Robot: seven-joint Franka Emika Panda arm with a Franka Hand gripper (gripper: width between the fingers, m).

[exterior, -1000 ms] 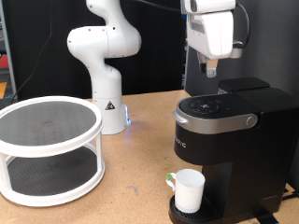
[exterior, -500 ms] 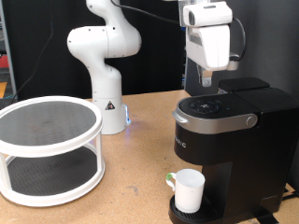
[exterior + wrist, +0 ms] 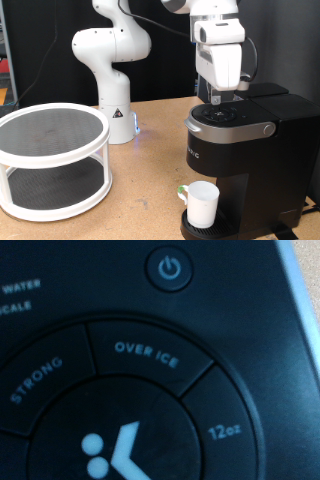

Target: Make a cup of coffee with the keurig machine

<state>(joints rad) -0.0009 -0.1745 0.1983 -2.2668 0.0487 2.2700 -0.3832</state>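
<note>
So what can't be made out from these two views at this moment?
- The gripper fingertips: exterior view, too small and dark against the keurig machine lid; absent from the wrist view.
- Contents of the cup: exterior view, hidden by its rim.
- Left-hand labels: wrist view, cut off by the edge and blurred.

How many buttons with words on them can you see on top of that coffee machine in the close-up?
3: STRONG, OVER ICE and 12oz, ringed around the centre button. A power button bearing only a symbol sits apart. More may lie outside the picture.
</note>
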